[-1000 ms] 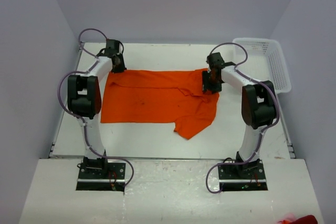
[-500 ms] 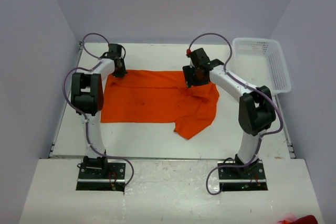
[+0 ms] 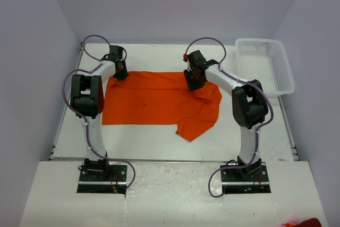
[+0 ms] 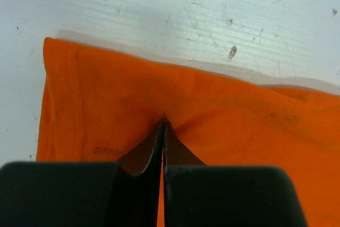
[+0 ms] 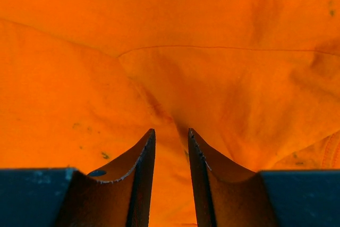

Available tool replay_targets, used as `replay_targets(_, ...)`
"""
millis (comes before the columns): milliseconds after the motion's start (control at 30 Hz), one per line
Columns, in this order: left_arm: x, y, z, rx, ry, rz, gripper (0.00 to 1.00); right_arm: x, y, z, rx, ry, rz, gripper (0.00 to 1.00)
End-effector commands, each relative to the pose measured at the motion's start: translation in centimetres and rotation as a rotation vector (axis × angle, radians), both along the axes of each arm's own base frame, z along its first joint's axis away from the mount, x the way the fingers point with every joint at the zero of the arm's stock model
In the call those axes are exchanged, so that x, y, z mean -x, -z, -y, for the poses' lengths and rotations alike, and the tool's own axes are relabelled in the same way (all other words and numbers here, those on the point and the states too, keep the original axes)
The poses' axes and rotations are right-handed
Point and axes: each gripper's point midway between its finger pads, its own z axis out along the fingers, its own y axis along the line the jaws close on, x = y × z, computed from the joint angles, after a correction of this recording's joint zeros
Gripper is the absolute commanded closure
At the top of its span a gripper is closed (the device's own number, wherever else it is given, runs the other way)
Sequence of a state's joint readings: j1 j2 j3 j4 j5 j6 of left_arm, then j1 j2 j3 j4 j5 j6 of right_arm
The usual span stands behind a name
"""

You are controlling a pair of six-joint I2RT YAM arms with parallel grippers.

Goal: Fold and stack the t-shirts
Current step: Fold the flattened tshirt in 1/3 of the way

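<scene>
The orange t-shirt (image 3: 154, 99) lay spread left-to-right on the table (image 3: 159, 142), its far-left corner pinched in the left gripper (image 4: 163, 123), the right gripper's (image 5: 171, 131) narrowly parted jaws straddling far-edge cloth, grip uncertain.

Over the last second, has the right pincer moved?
Yes. The right pincer has slid left along the t-shirt's far edge, away from the white basket.

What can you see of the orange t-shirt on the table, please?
The orange t-shirt is plain, soft, wrinkled cloth with stitched hems. It lies spread on the white table, one flap reaching nearer at right. The left claw is shut on its far edge. The right claw presses its far right part, jaws narrow; grip unclear.
</scene>
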State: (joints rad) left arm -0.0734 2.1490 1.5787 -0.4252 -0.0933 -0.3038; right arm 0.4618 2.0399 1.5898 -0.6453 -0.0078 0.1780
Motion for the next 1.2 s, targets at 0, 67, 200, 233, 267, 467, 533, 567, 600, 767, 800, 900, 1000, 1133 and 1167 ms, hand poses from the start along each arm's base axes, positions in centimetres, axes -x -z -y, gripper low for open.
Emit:
replay_targets(0,-0.9,-2.4,0.5,0.026,0.013,0.067,1.0,-0.8,-2.3,-1.7,-0.054,-0.05,0.052,0.68)
replay_targets(67,-1.0,-2.1,0.6,0.03,0.014,0.067,1.0,-0.6,-2.3,-2.1,-0.055,-0.059,0.052,0.68)
replay_targets(200,-0.9,-1.5,0.6,0.03,0.018,0.055,1.0,-0.1,-1.8,-2.9,-0.057,-0.083,0.041,0.71)
replay_targets(233,-0.9,-1.4,0.6,0.029,0.018,0.055,1.0,0.0,-1.7,-3.0,-0.054,-0.087,0.037,0.71)
replay_targets(267,-0.9,-1.4,0.6,0.029,0.02,0.055,1.0,0.2,-1.0,-3.0,-0.043,-0.087,0.018,0.71)
replay_targets(467,-1.0,-1.8,0.7,0.03,0.025,0.063,1.0,0.0,0.1,-3.4,-0.034,-0.09,0.0,0.71)
replay_targets(533,-1.0,-2.1,0.7,0.029,0.024,0.068,1.0,-0.1,0.4,-3.1,-0.015,-0.086,-0.007,0.71)
replay_targets(567,-1.0,-2.3,0.8,0.034,0.03,0.071,1.0,-0.4,0.5,-3.2,-0.01,-0.084,-0.008,0.71)
replay_targets(600,-1.0,-2.4,0.8,0.035,0.03,0.074,1.0,-0.4,0.5,-3.3,-0.01,-0.085,-0.01,0.71)
replay_targets(767,-1.0,-2.8,1.0,0.043,0.041,0.084,1.0,-1.2,0.6,-3.0,0.009,-0.07,-0.009,0.71)
replay_targets(800,-1.0,-3.0,1.0,0.043,0.043,0.087,1.0,-1.2,0.7,-3.0,0.017,-0.069,-0.013,0.7)
replay_targets(900,-1.0,-2.9,1.1,0.046,0.051,0.091,1.0,-1.3,1.1,-2.4,0.05,-0.056,-0.017,0.69)
replay_targets(1000,-1.0,-2.9,1.1,0.043,0.057,0.092,1.0,-1.0,1.5,-1.8,0.074,-0.045,-0.032,0.69)
replay_targets(1133,-1.0,-2.8,1.0,0.046,0.06,0.092,1.0,-1.0,1.8,-0.8,0.107,-0.016,-0.036,0.69)
replay_targets(1167,-1.0,-2.8,1.1,0.048,0.061,0.092,1.0,-0.9,1.7,-0.8,0.103,-0.013,-0.038,0.7)
